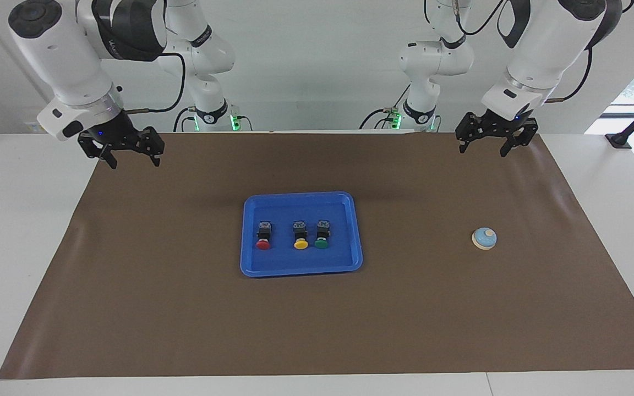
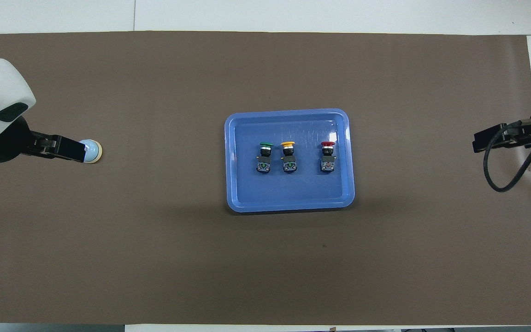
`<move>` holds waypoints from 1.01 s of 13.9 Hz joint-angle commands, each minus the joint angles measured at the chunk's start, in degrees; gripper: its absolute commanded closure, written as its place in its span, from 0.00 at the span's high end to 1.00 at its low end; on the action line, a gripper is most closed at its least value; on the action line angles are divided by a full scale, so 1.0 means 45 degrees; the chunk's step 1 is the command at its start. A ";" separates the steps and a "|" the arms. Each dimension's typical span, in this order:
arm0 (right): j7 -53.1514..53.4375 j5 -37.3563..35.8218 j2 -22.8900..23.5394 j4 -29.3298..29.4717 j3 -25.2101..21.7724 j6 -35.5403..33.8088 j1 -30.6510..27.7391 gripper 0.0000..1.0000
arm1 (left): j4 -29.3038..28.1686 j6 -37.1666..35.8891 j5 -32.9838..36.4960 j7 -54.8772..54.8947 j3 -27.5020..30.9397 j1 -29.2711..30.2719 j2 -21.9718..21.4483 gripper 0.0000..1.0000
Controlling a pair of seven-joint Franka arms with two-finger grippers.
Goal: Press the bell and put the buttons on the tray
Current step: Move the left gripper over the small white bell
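While both arms hang raised over the brown mat [image 1: 185,319] that covers the tabletop, the holdings stand thus. Tray [image 1: 251,264]: blue, rimmed, at the mat's centre, well clear of all four edges. Buttons, three, all lying in the tray in one row, caps pointing away from the robots: red button [image 1: 263,240] toward the right arm's end, apart from the other two; yellow button [image 1: 300,238] in the middle; green button [image 1: 322,237] just beside the yellow one. Bell [image 1: 484,238]: light-blue dome, cream knob, upright on the mat toward the left arm's end, well apart from the tray. Left gripper [image 1: 482,148]: jaws spread, holding nothing, up in the air over the mat toward the left arm's end. Right gripper [image 1: 134,161]: jaws spread, holding nothing, up in the air over the mat at the right arm's end.
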 commanded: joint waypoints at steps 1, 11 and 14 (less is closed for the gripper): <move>-0.0162 -0.0045 -0.0138 -0.0072 0.0114 -0.0143 -0.0172 1.00 | -0.0225 0.0428 0.0016 -0.0010 0.0206 0.0059 -0.0248 1.00; -0.0143 -0.0045 -0.0138 -0.0072 0.0094 -0.0143 -0.0172 1.00 | -0.0890 0.4293 0.0075 0.0476 0.0245 0.1504 0.2600 1.00; -0.0162 -0.0045 -0.0138 -0.0072 0.0114 -0.0143 -0.0172 1.00 | -0.0968 0.5505 0.0075 0.1100 0.0245 0.1933 0.3558 0.88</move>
